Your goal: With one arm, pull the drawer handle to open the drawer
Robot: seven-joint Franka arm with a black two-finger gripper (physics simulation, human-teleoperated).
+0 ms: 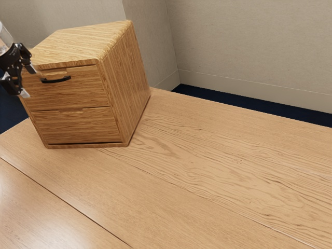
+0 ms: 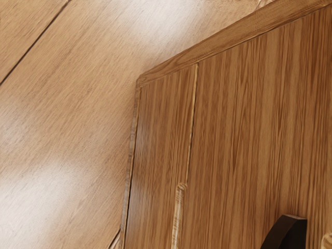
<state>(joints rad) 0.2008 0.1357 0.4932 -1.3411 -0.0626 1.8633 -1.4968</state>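
Note:
A wooden cabinet [image 1: 83,46] with two drawers stands on the table at the exterior view's left. The upper drawer [image 1: 67,91] carries a black curved handle [image 1: 56,79], and its front sits about flush with the lower drawer [image 1: 78,124]. My gripper [image 1: 27,80] hangs at the far left edge, just beside the handle's end and not touching it. Its fingers [image 1: 29,67] stand apart, open, with nothing between them. In the wrist view the upper drawer front [image 2: 249,135] is close, with one end of the handle [image 2: 288,233] near my hand and the lower drawer front [image 2: 161,155] beyond the seam.
The wooden table [image 1: 207,176] stretches wide toward the exterior view's right and front. A pale wall [image 1: 249,41] and dark floor strip [image 1: 270,106] lie behind it. In the wrist view the table top [image 2: 62,104] lies past the cabinet's base.

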